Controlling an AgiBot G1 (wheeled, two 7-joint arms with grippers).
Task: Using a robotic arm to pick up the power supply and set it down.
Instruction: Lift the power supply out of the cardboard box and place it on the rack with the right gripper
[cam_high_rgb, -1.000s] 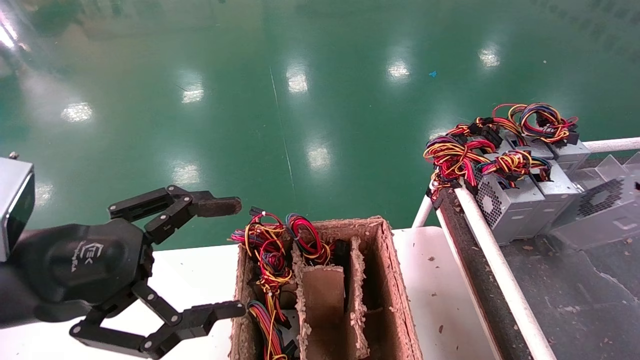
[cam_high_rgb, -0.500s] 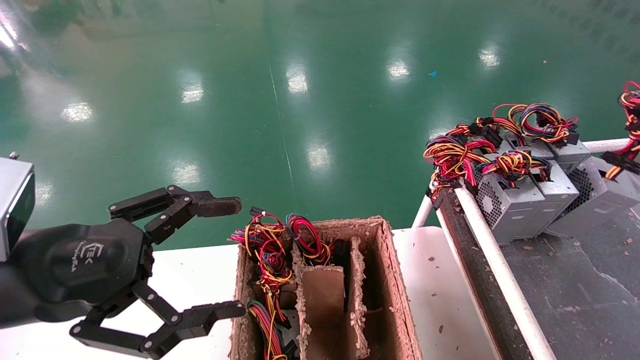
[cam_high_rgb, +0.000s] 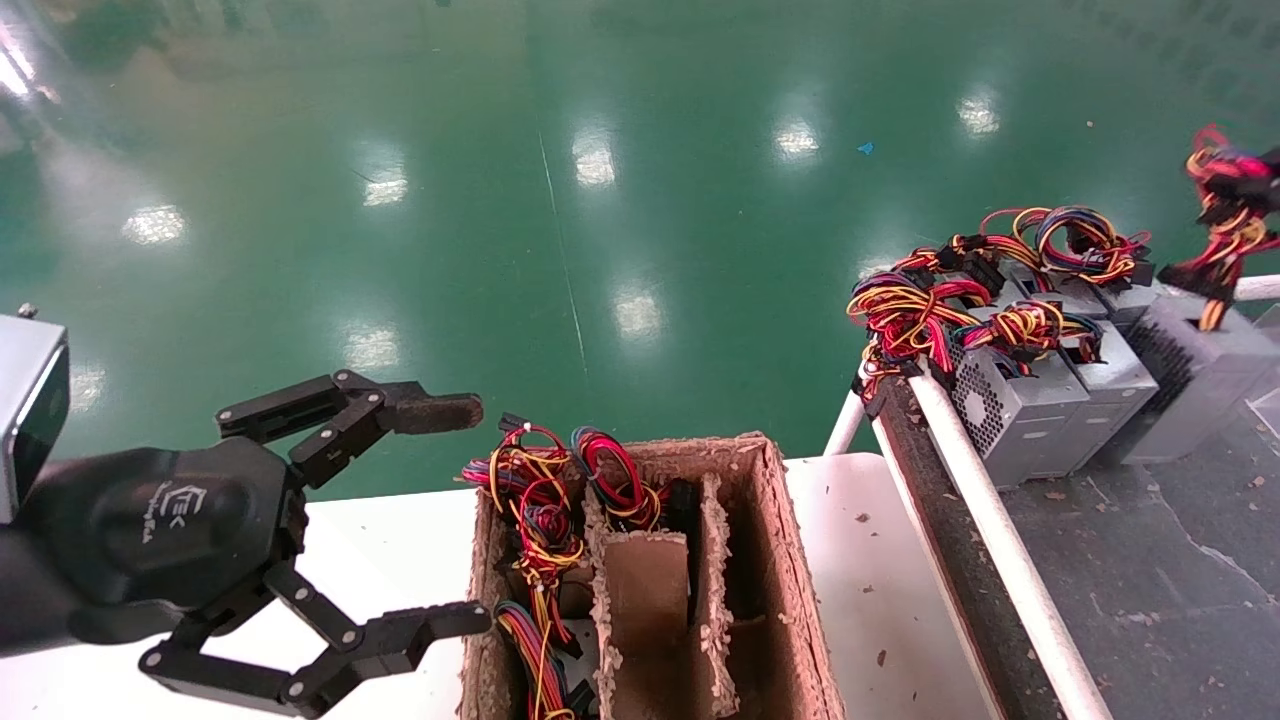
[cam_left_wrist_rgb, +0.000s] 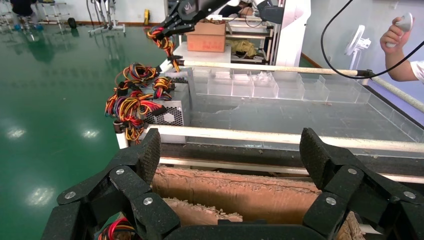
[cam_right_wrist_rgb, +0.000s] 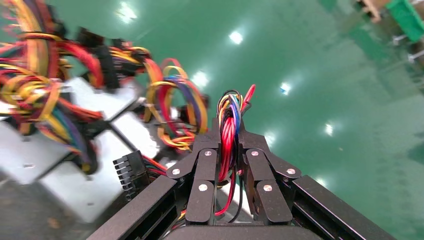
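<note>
Step in hand: setting down. Right gripper (cam_right_wrist_rgb: 227, 150) clamped on the wire bundle (cam_right_wrist_rgb: 229, 131) of a power supply (cam_high_rgb: 1200, 375), which now stands on the mat (cam_high_rgb: 1150, 560) beside the row of supplies (cam_high_rgb: 1040, 395), more upright and nearer them than half a second ago. Next, by judgement: release and withdraw. Left gripper (cam_high_rgb: 440, 515) parked wide beside the box (cam_high_rgb: 790, 560).

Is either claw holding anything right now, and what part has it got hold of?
The right gripper is shut on a power supply, pinching its wire bundle, not the metal box. The left gripper is open, holding nothing, beside the cardboard box.
</note>
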